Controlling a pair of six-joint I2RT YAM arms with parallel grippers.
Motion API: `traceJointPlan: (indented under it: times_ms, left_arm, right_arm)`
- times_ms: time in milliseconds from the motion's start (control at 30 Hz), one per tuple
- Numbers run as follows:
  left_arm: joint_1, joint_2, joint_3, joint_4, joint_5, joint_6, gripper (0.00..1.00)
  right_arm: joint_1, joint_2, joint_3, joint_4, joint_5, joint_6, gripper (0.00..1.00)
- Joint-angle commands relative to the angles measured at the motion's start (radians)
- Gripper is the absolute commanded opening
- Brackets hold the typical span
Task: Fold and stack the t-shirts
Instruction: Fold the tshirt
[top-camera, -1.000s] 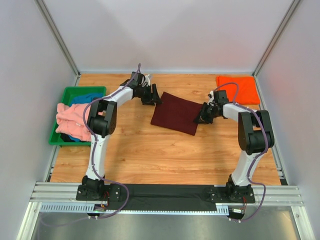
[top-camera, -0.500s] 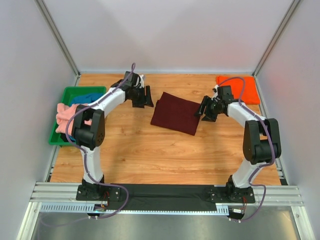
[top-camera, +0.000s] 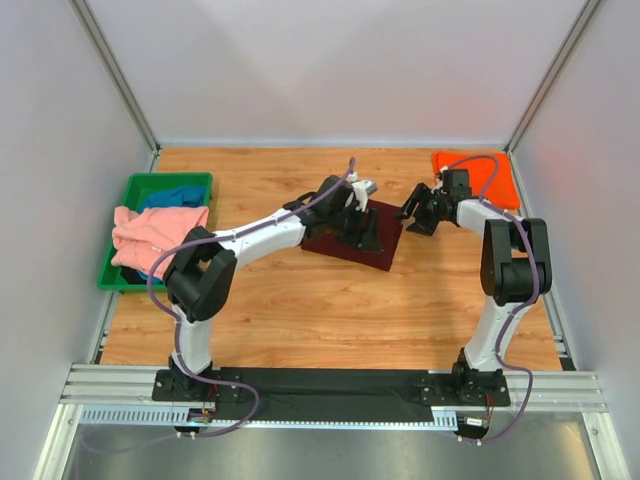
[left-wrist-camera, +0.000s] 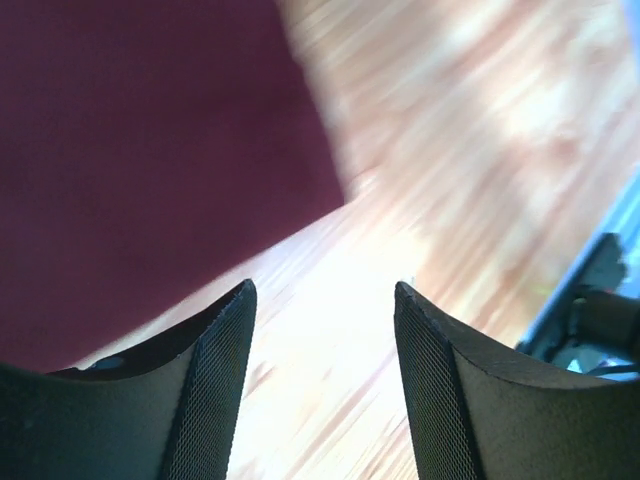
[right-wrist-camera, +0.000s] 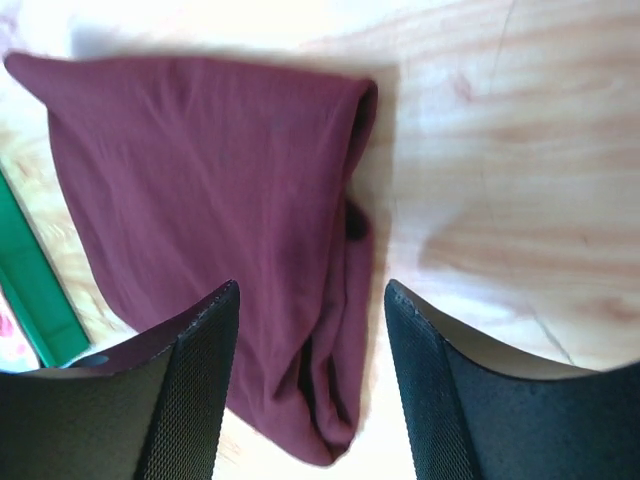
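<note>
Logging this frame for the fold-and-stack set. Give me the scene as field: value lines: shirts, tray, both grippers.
maroon shirt: folded, flat on the table, centre
orange shirt: flat, back right corner
pink shirt: crumpled, spilling over the green tray, left side
blue shirt: in the tray, behind the pink one
left gripper: open, empty, over the maroon shirt's edge
right gripper: open, empty, between maroon and orange shirts
stack: not started
</note>
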Motion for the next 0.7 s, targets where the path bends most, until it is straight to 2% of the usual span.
traceJointPlan:
  times_ms: [0, 200, 300, 333, 400, 533, 667]
  left_arm:
    - [-0.035, 0.064, 0.115, 0.133, 0.021, -0.001, 0.64]
    - [-0.081, 0.245, 0.232, 0.173, 0.036, -0.018, 0.63]
    - [-0.092, 0.285, 0.206, 0.192, 0.032, -0.019, 0.63]
    - [-0.095, 0.291, 0.191, 0.206, 0.035, -0.018, 0.63]
    - [-0.104, 0.309, 0.157, 0.241, 0.033, -0.016, 0.63]
    - [-0.116, 0.339, 0.140, 0.251, 0.032, -0.007, 0.63]
    - [-0.126, 0.325, 0.119, 0.255, 0.021, -0.004, 0.63]
  right_arm:
    - [0.004, 0.042, 0.035, 0.117, -0.029, 0.060, 0.61]
    - [0.004, 0.117, 0.059, 0.151, -0.020, 0.054, 0.58]
    - [-0.004, 0.168, 0.107, 0.155, -0.014, 0.053, 0.49]
    - [-0.005, 0.179, 0.118, 0.160, -0.017, 0.053, 0.42]
    - [-0.010, 0.196, 0.147, 0.180, -0.023, 0.050, 0.38]
    - [-0.010, 0.240, 0.213, 0.183, -0.060, 0.016, 0.20]
    - [-0.011, 0.271, 0.267, 0.151, -0.058, -0.016, 0.15]
